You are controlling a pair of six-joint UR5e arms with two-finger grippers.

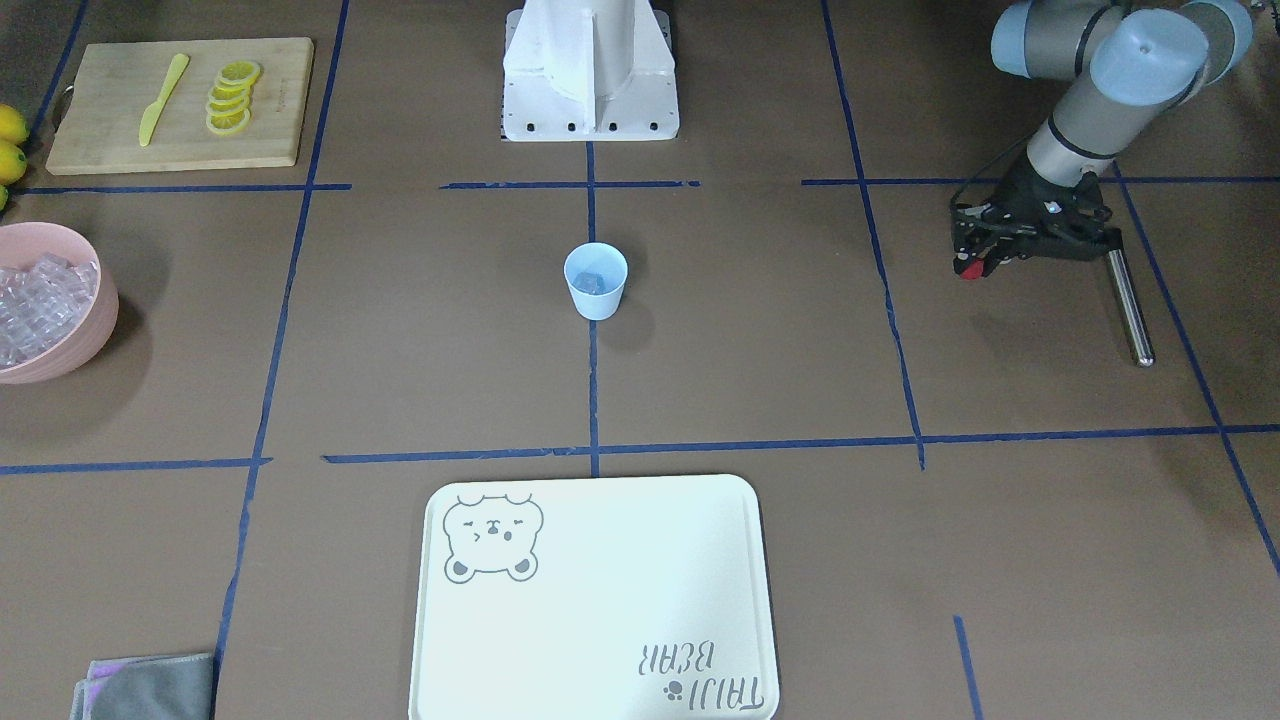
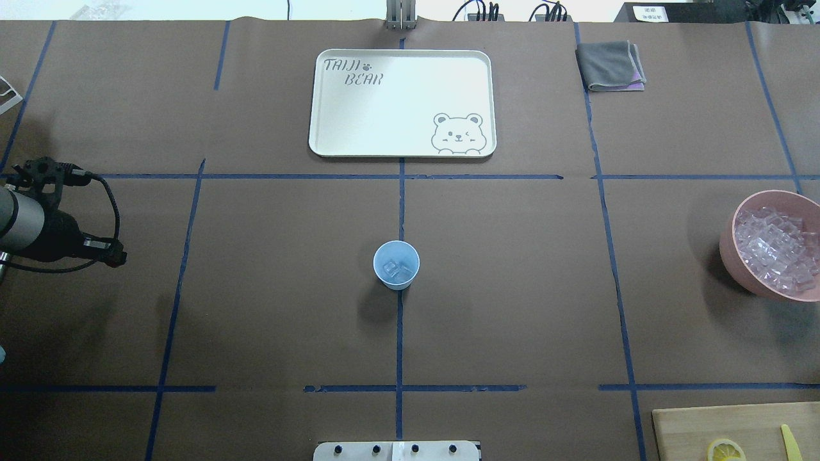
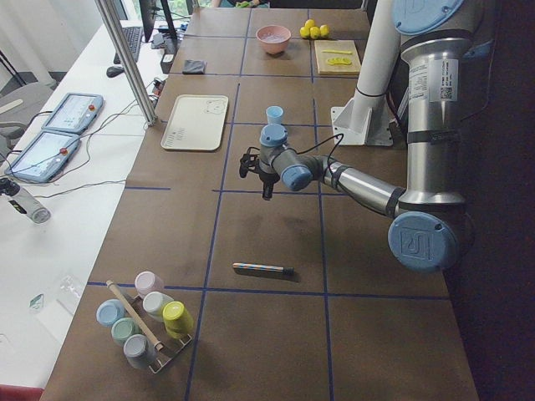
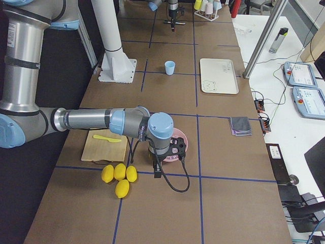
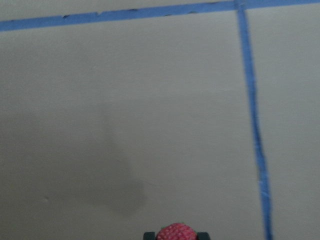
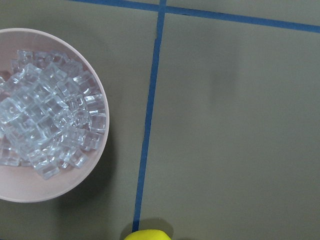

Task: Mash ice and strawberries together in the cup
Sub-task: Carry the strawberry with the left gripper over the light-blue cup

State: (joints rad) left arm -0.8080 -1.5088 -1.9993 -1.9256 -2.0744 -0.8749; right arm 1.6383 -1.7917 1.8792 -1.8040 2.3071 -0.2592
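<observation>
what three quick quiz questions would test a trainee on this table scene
1. True or false: the small pale blue plastic cup already holds clear glossy ice cubes.
2. What does the left claw grip? A an ice cube; B a small round red strawberry; C nothing.
3. Fill in: the large pink bowl stands on the robot's ____ side.
Key: 1 true; 2 B; 3 right.
</observation>
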